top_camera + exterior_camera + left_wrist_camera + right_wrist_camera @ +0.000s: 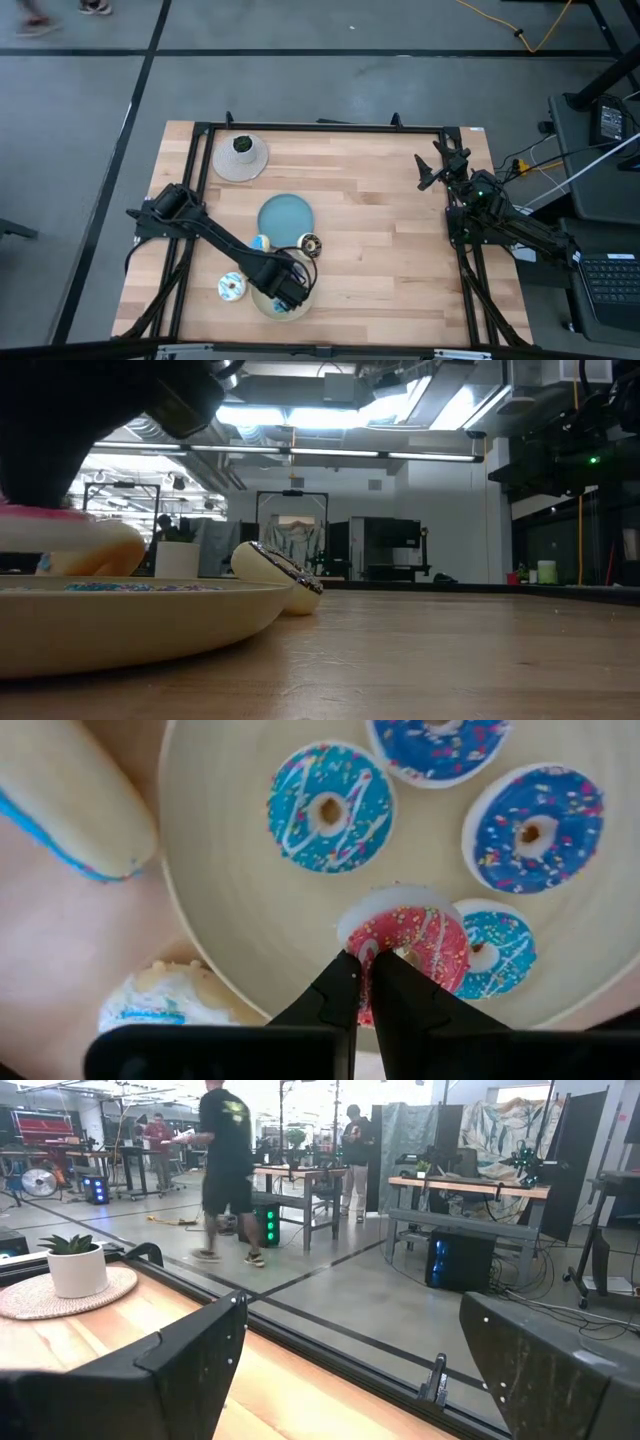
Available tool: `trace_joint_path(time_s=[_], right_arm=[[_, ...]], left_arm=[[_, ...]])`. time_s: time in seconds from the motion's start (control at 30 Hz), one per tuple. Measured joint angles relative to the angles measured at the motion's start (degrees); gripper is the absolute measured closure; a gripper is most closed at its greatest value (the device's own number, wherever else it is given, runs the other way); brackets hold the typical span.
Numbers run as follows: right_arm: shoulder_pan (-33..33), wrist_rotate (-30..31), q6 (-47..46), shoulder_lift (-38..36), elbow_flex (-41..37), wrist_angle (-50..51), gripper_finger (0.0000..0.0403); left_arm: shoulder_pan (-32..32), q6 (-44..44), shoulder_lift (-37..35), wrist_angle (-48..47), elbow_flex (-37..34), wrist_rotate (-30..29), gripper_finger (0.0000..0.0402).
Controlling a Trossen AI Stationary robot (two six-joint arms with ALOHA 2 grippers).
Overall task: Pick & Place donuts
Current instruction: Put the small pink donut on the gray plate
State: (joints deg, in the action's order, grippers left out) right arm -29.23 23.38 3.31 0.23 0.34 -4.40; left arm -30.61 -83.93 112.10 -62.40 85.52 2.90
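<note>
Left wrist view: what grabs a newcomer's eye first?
The left gripper, shut on a pink-frosted toy donut, hangs over a round beige plate at the table's near edge. Four blue-frosted sprinkled donuts already lie on that plate. The right gripper waits open at the far right.

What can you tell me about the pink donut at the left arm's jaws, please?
The pink donut is a small toy ring with a pale, cream-coloured base, glossy pink icing, thin white drizzle lines and a small centre hole. It sits over the beige plate, overlapping the edge of a smaller blue-iced donut beside it. The left gripper has its jaws shut on the ring's near rim, covering that side. Whether it rests fully on the plate or is slightly lifted cannot be told.
</note>
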Motion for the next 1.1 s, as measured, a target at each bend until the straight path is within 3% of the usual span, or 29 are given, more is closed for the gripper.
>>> trace_joint_path(time_s=[0.7,1.1], right_arm=[[0.00,-0.01,0.00,-0.01,0.00,0.00,0.0038],[0.00,0.00,0.00,-0.01,0.01,-0.01,0.0038]], left_arm=[[-1.74,-12.33,-0.86,7.82,-8.54,1.23,0.0382],[-1.04,-11.62,-0.94,9.10,-9.25,2.22,0.0365]])
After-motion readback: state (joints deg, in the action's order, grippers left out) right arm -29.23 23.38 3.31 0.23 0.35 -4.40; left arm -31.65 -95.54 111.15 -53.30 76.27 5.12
